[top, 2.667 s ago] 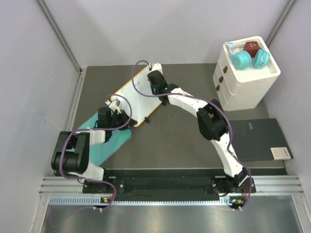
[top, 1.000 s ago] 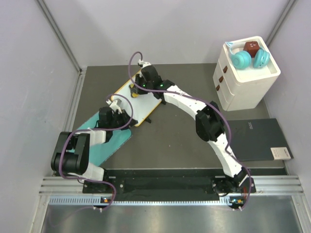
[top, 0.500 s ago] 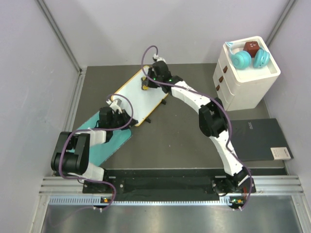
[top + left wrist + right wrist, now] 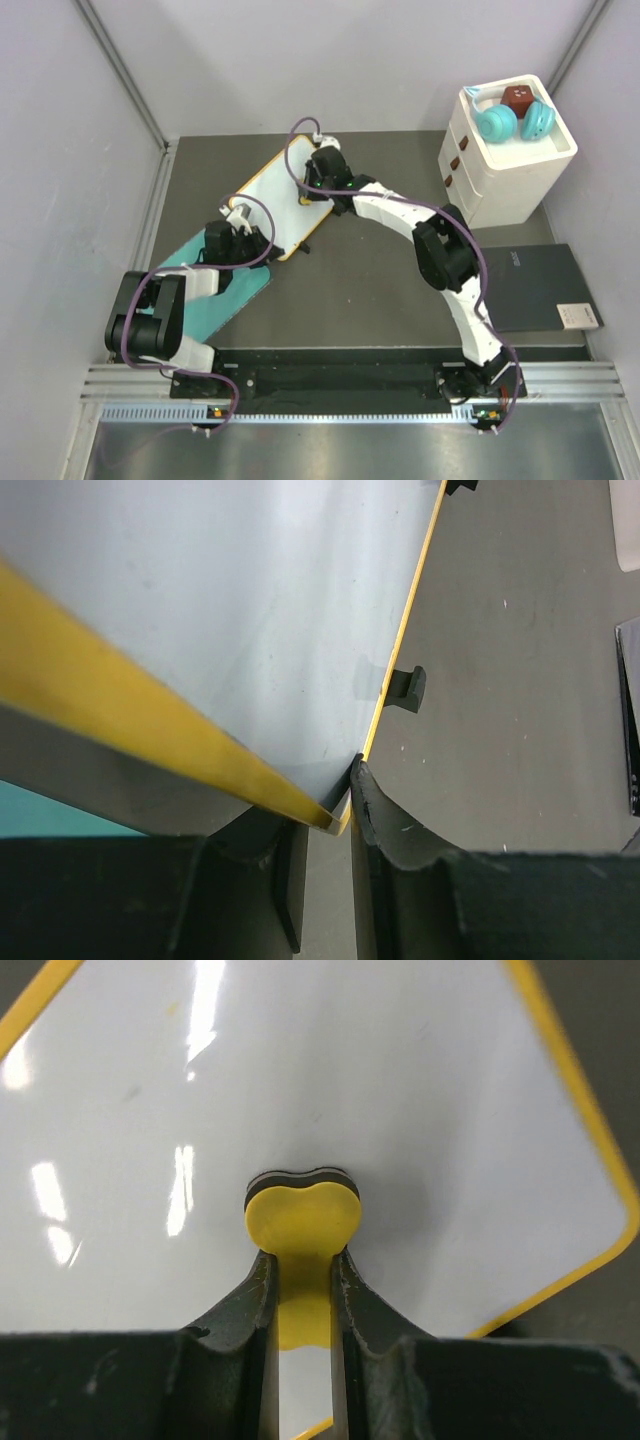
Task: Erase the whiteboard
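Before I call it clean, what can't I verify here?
- Top view: corner of the whiteboard under the left gripper; faint marks too small.
- Left wrist: most of the board, cut off by the frame.
- Right wrist: wiping face of the eraser, turned away; board under it.

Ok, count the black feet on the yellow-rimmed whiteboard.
2, left wrist view, along the yellow-rimmed whiteboard: one black foot mid-picture, another at top. Others may be hidden.

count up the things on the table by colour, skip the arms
teal: 2, mat, headphones
white: 2, whiteboard, drawer unit
yellow: 1, eraser
dark grey: 1, notebook
red-brown: 1, block
total: 7
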